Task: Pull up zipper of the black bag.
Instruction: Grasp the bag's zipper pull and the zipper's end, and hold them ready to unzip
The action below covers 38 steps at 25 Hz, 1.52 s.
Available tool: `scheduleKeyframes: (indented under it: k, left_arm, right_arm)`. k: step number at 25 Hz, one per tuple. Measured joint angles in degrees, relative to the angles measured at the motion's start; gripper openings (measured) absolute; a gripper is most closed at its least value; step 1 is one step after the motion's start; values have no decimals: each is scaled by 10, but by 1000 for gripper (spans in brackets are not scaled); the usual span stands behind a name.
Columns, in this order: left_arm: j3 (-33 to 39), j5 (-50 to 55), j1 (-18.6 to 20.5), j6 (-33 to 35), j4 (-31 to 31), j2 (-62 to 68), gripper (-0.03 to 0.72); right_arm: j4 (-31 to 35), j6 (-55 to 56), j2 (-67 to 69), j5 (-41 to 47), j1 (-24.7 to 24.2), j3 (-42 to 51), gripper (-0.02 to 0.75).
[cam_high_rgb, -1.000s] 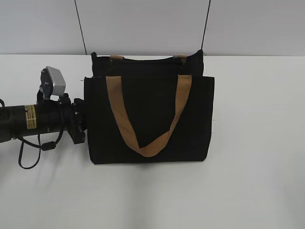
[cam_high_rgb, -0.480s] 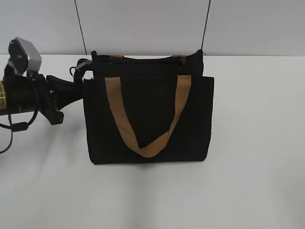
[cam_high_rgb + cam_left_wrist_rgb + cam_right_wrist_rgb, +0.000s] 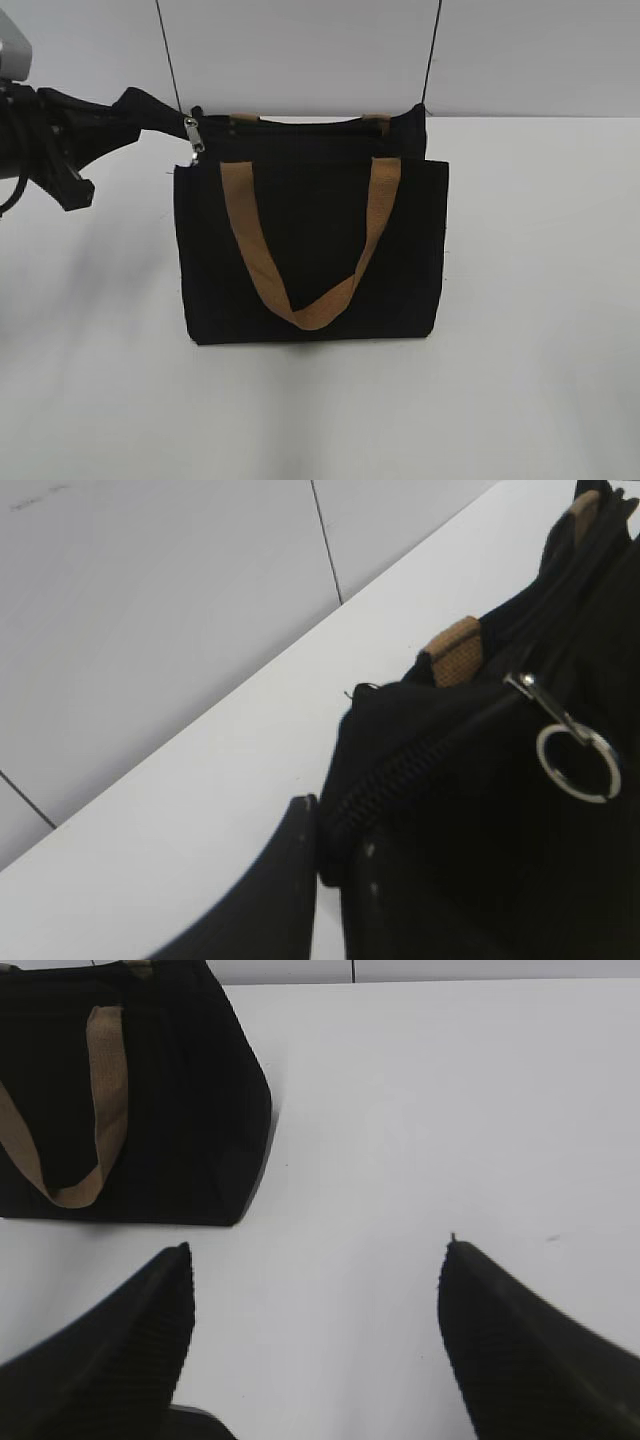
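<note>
Nearest, at the bottom of the right wrist view, the right gripper (image 3: 315, 1340) hangs spread apart over bare worktop (image 3: 420, 1110). At upper left of the exterior view, the left gripper (image 3: 150, 112) seems clamped on the black bag (image 3: 310, 250) at its corner. It should probably keep that corner taut. The bag stands at centre; the zipper (image 3: 565, 750) tab dangles a silver ring.
</note>
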Motion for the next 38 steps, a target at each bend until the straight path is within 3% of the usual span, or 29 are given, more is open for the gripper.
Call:
scheduleKeyframes:
  k: [4,14,18,25,33,38]
  left_arm:
    - [0,13,0,-38,24,-20,25]
    - [-23,31,0,-72,18,-24,25]
    - [-36,31,-4,-103,18,-24,25]
    - [-40,35,-22,-132,20,-34,25]
    - [-45,48,-24,-136,-19,-34,25]
    - [-59,48,-26,-141,-23,-34,25]
  right_arm:
    - [6,-43,78,-36,0,-25,577]
    - [60,-164,332,-92,0,-126,552]
    - [66,-174,409,-107,30,-172,544]
    - [43,-93,561,-123,156,-263,543]
    - [-50,106,757,-202,366,-372,540]
    - [-51,201,877,-220,434,-467,453]
